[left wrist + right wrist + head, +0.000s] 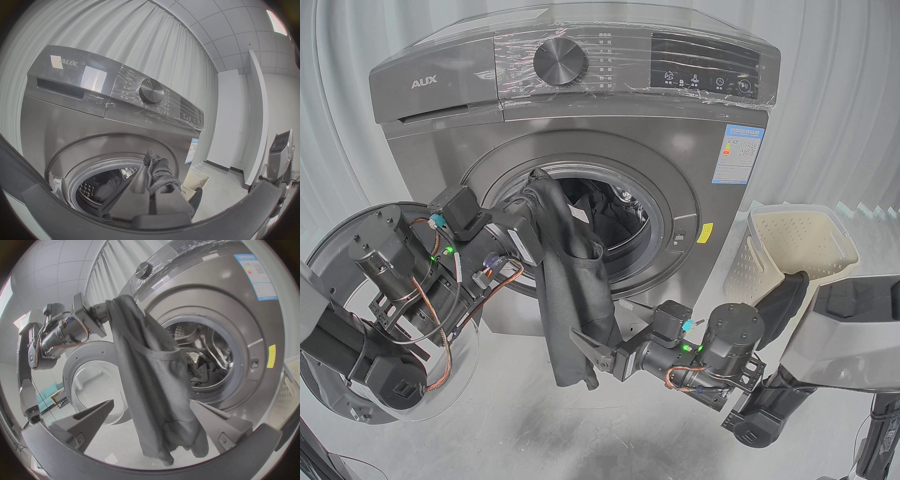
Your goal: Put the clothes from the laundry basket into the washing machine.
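Head view: washing machine (pixel 575 144), curtain (pixel 337 94), perhaps concrete floor (pixel 506 431).

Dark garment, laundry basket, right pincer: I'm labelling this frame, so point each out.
dark garment (pixel 575 294), head view, middle of the hanging cloth
laundry basket (pixel 800 237), head view, perforated inner wall
right pincer (pixel 151 405), right wrist view, midway between fingertips

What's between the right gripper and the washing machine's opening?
A dark grey fabric garment, held up by the left gripper, hangs before the grey metal washing machine; the right wrist view shows it between the open right gripper and the drum.
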Controlling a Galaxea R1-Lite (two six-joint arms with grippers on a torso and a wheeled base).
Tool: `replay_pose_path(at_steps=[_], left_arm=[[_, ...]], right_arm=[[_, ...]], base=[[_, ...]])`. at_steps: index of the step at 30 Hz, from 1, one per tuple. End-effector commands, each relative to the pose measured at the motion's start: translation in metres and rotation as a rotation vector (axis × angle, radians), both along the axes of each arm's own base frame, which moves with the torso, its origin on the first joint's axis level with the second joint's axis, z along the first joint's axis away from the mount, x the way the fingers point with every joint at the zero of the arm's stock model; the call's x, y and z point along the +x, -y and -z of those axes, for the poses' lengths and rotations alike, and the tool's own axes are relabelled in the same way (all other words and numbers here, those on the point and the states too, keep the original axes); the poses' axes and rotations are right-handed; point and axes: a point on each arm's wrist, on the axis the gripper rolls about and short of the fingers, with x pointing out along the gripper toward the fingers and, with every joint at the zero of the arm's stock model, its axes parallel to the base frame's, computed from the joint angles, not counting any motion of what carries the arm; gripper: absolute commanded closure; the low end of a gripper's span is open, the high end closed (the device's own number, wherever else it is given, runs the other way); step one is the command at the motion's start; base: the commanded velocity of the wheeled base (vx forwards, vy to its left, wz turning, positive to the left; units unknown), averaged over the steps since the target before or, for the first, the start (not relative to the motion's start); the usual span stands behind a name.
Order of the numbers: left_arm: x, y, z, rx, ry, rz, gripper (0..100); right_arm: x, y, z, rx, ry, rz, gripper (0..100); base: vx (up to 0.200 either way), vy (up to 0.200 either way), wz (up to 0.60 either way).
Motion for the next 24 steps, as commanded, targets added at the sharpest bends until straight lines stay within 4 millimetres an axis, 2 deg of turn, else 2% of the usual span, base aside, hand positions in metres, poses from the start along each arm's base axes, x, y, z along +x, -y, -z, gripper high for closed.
replay_pose_path(at_steps=[1, 5, 12, 20, 24], left_arm=[[0.000, 0.000, -0.001, -0.002, 0.003, -0.001, 100], [0.000, 0.000, -0.001, -0.003, 0.005, 0.001, 100], [-0.005, 0.005, -0.004, -0.005, 0.012, 0.021, 100], [-0.008, 0.011, -0.005, -0.008, 0.014, 0.043, 100], [-0.009, 0.012, -0.005, -0.008, 0.014, 0.048, 100]], right_arm=[[0.017, -0.011, 0.021, -0.019, -0.008, -0.024, 0], [0.022, -0.015, 0.027, -0.019, -0.010, -0.027, 0], [0.052, -0.024, 0.038, -0.007, 0.010, 0.021, 0], [0.063, -0.040, 0.051, -0.020, -0.003, 0.033, 0], [0.072, -0.048, 0.051, 0.009, 0.027, 0.053, 0]], base=[[0.000, 0.000, 0.00], [0.000, 0.000, 0.00], [0.000, 0.000, 0.00], [0.000, 0.000, 0.00], [0.000, 0.000, 0.00]])
